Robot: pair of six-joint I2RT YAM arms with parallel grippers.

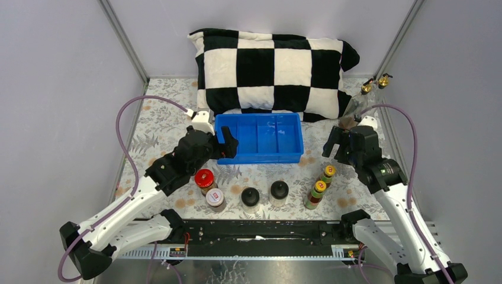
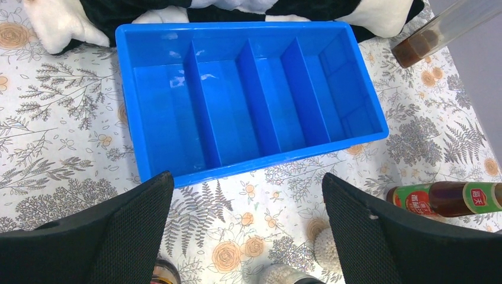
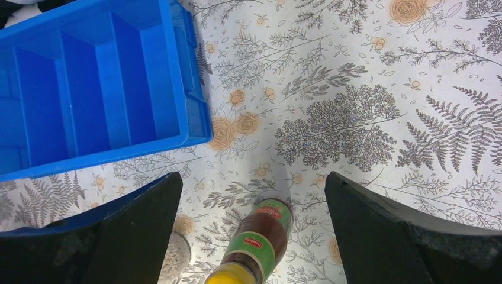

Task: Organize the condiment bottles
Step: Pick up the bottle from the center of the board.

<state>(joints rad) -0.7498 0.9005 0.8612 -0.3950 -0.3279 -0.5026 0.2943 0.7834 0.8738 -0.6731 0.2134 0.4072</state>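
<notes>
Six condiment bottles [image 1: 279,190] stand in a row by the arms' bases: red-lidded jar [image 1: 204,177], white-lidded jar [image 1: 215,199], two black-capped jars [image 1: 250,197], two slim yellow-capped bottles [image 1: 327,173]. Two gold-spouted bottles [image 1: 367,89] lean in the far right corner. All look rigid and smooth, likely slippery; grasp mid-body. Left gripper [image 1: 228,143] and right gripper [image 1: 332,145] hover with jaws apart, holding nothing, flanking the blue tray [image 1: 260,158]; a checkered pillow [image 1: 272,65] crowds behind

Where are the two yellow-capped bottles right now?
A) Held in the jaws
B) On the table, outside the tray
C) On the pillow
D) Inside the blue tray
B: the yellow-capped bottles stand on the table in front of the tray, to the right of the black-capped jars.
</notes>
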